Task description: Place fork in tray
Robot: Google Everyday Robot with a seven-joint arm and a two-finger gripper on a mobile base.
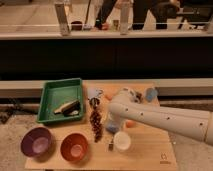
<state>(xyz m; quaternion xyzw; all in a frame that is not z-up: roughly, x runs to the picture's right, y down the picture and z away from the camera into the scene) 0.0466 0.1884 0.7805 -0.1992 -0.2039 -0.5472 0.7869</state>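
Note:
The green tray [48, 98] stands at the table's back left, with a brown and dark brush-like thing [67, 107] lying in it. My white arm reaches in from the right. My gripper [112, 122] points down at the arm's end over the middle of the table, right of the tray and above a small blue thing [113, 129]. The wrist hides most of the gripper. I cannot pick out the fork with certainty. A small grey and dark piece [95, 100] lies just right of the tray, and another small dark piece [110, 146] lies by the white cup.
A purple bowl [36, 141] and an orange bowl [75, 146] stand at the front left. A dark red bunch [95, 124] lies between tray and arm. A white cup [121, 141] stands at the front middle, with a blue can [150, 93] and an orange thing [130, 123] nearby.

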